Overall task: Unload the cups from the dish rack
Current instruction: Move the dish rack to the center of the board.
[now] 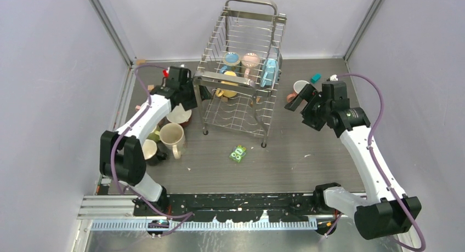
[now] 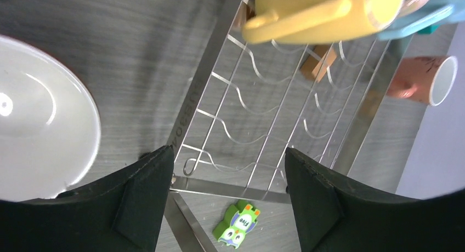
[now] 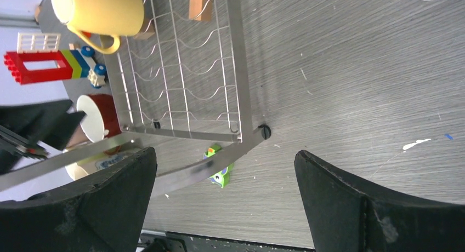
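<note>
The silver wire dish rack [image 1: 241, 22] stands at the back middle. Its lower tier holds a yellow mug [image 1: 229, 82], a light blue mug [image 1: 231, 58], a pale pink mug [image 1: 250, 60] and another light blue mug [image 1: 268, 74]. My left gripper [image 1: 190, 97] is open and empty at the rack's left side. Its view looks under the yellow mug [image 2: 323, 13], between the open fingers [image 2: 227, 197]. My right gripper [image 1: 297, 101] is open and empty, right of the rack and next to a salmon mug [image 1: 300, 87]. Its view [image 3: 225, 202] shows the rack's lower tier [image 3: 181, 87] with the yellow mug in it.
Several mugs stand on the table at the left: dark red [image 1: 180, 116], cream [image 1: 173, 137], black [image 1: 151, 152]. A small green owl block [image 1: 238, 153] lies in front of the rack. Toy blocks [image 3: 38, 66] lie behind the rack's left. Walls close in both sides.
</note>
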Action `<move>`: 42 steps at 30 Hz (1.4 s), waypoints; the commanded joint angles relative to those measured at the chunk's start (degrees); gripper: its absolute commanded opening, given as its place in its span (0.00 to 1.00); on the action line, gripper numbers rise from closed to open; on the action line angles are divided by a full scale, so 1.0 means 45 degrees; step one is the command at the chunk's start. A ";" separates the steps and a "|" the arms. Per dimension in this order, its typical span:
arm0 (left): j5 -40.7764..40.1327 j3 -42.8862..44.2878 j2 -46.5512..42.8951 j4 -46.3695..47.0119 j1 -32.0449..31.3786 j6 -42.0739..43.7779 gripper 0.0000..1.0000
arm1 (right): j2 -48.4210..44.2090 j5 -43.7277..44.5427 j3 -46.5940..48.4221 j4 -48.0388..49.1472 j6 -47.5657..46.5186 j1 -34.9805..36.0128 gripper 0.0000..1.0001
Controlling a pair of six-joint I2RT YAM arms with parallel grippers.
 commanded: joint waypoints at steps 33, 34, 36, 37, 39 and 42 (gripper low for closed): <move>-0.1750 -0.1523 -0.1514 0.2211 -0.4351 0.0592 0.74 | 0.0465 -0.0896 -0.1485 0.1520 0.0307 -0.2031 1.00; -0.1199 -0.1370 -0.1337 0.2385 -0.4104 0.0984 0.74 | 0.0438 -0.0863 -0.1494 0.1507 0.0401 -0.2053 1.00; -0.0697 -0.1174 -0.1008 0.3005 -0.3612 0.1717 0.72 | 0.0352 -0.0797 -0.1483 0.1446 0.0533 -0.2502 1.00; -0.0353 -0.1053 -0.0800 0.3351 -0.3380 0.2004 0.71 | 0.0294 -0.0822 -0.1489 0.1430 0.0564 -0.2581 1.00; 0.0255 -0.0682 -0.0313 0.3881 -0.3026 0.2820 0.67 | 0.0190 -0.0830 -0.1477 0.1338 0.0617 -0.2639 1.00; 0.0945 0.0011 0.0676 0.4240 -0.2855 0.4096 0.61 | 0.0008 -0.0994 -0.1529 0.1231 0.0691 -0.2661 1.00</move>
